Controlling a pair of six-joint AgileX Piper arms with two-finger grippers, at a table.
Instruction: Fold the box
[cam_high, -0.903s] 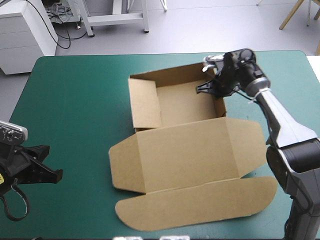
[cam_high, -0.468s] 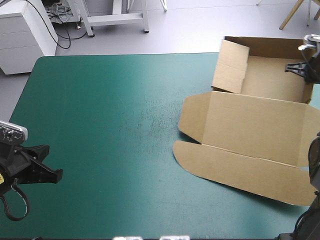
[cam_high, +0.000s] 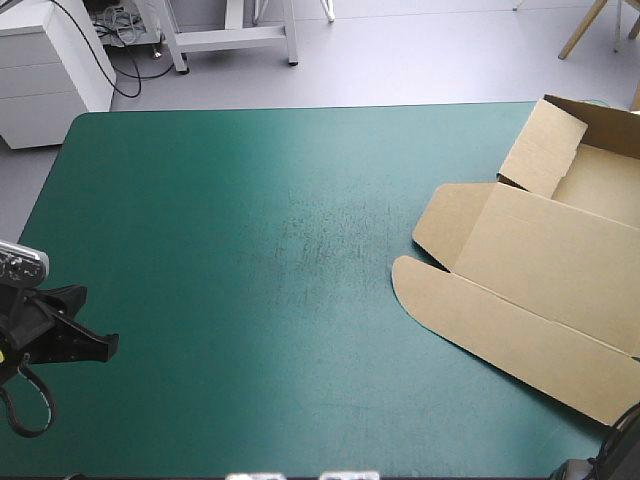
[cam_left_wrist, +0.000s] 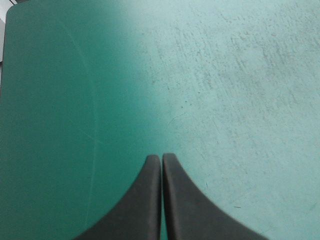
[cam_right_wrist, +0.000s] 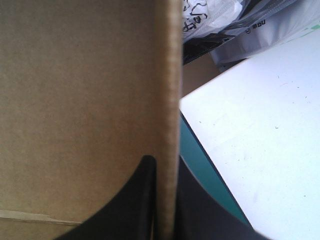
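A: Left claw first. State?

B: Fingers together in one pointed arch, nothing between them. Matte black, smooth, curved like fins. It hangs well above the cover by the near left corner of the table.

A: Ahead of it?

B: Bare teal-green sheet. It is flat and lightly scuffed, with a paler worn patch and fine scratches ahead and to one side of the tip. Nothing stands in its way.

A: Right claw?

B: Clamped on the box. One raised wall runs edge-on between the fingers, a black fin against each face. The cut edge looks rough and fibrous. The face on one side is plain brown board, matte, with a pale band across it near the finger's base.

A: On the other side of that wall?

B: A sliver of cover just beside the finger. Then a white surface, smooth, flecked with small marks. Farther ahead are crinkled plastic bags with dark print.

A: From above?

B: The right claw is outside the high view. The box sits at the table's far right corner, well apart from the left claw, with the whole bare cover between them. The tray end, walls upright, reaches the right edge and runs out of the picture; I cannot tell if it overhangs. The lid lies flat on the cover. Its long outer flap has a rounded corner and is the part nearest the left claw.
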